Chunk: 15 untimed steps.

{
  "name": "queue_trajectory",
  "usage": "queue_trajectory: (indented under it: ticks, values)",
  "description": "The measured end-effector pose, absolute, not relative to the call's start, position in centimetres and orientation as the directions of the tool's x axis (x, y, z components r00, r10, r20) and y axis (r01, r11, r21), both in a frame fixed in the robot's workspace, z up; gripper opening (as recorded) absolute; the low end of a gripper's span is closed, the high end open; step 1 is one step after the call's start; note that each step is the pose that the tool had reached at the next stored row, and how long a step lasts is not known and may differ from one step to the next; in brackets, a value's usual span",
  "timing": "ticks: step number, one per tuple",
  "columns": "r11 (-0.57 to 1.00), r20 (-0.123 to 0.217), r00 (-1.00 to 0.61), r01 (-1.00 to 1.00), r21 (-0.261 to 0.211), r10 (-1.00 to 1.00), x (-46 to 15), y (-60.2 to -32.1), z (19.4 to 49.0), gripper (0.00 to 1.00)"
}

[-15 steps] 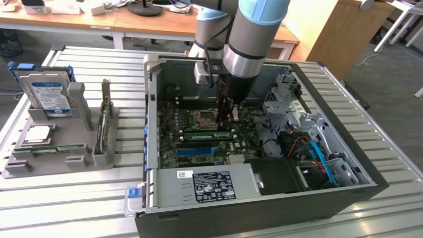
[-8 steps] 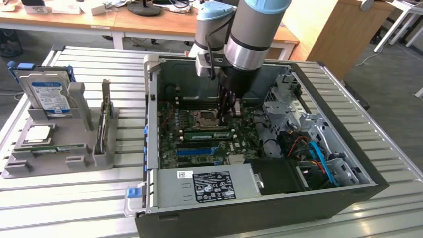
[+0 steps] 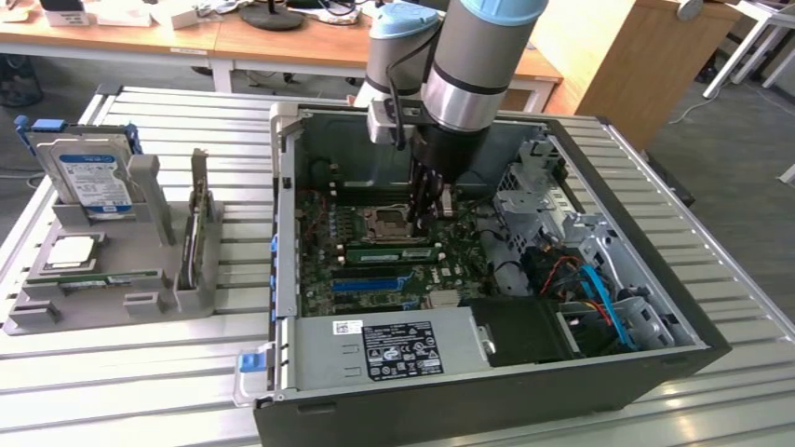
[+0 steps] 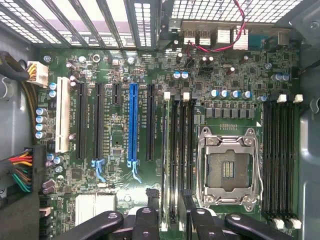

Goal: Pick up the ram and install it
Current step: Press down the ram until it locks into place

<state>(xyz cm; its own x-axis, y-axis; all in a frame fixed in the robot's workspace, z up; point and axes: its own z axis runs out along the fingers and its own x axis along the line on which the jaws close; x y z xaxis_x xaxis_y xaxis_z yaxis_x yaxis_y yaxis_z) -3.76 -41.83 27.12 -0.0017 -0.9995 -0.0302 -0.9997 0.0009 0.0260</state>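
1. In the exterior view the gripper [image 3: 429,212] is seen lowered into the open computer case [image 3: 497,410], close by the processor socket [image 3: 385,223]. Its jaws are spread wide and nothing is held between them.
2. The ram [image 3: 395,252] is seen standing on edge in a memory slot just beside the socket, near the gripper. It is judged to be seated, or close to it. A second green stick [image 3: 112,277] lies in the grey holder [image 3: 37,321], well apart on the exterior view's left.
3. The ram is judged light, stiff and thin, but fragile. It is best taken by its bare long edges or flat faces with even pressure, and twisting is to be avoided.
4. A white label on the power supply [image 3: 397,346] and a blue label on the hard drive [image 3: 93,177] carry print, but no word can be read.
5. In the wrist view the gripper [image 4: 168,200] is shown wide apart over the memory slots. A thin edge in the slot farthest from the socket [image 4: 230,167] is taken to be the ram [image 4: 164,160].
6. White lettering is printed along the expansion slots, but it cannot be made out.
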Motion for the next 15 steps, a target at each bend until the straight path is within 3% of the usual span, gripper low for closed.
queue_trajectory:
  ticks: [8, 9, 11, 15]
  values:
    - [0.001, -0.03, -0.002, -1.0, 0.026, -1.0, -3.76, -41.83, 27.12, 0.29]
    - [0.001, -0.03, -0.002, -1.0, 0.026, -1.0, -3.76, -41.83, 27.12, 0.17]
    - [0.001, -0.03, -0.002, -1.0, 0.026, -1.0, -3.76, -41.83, 27.12, 0.11]
    - [0.001, -0.03, -0.002, -1.0, 0.026, -1.0, -3.76, -41.83, 27.13, 0.11]
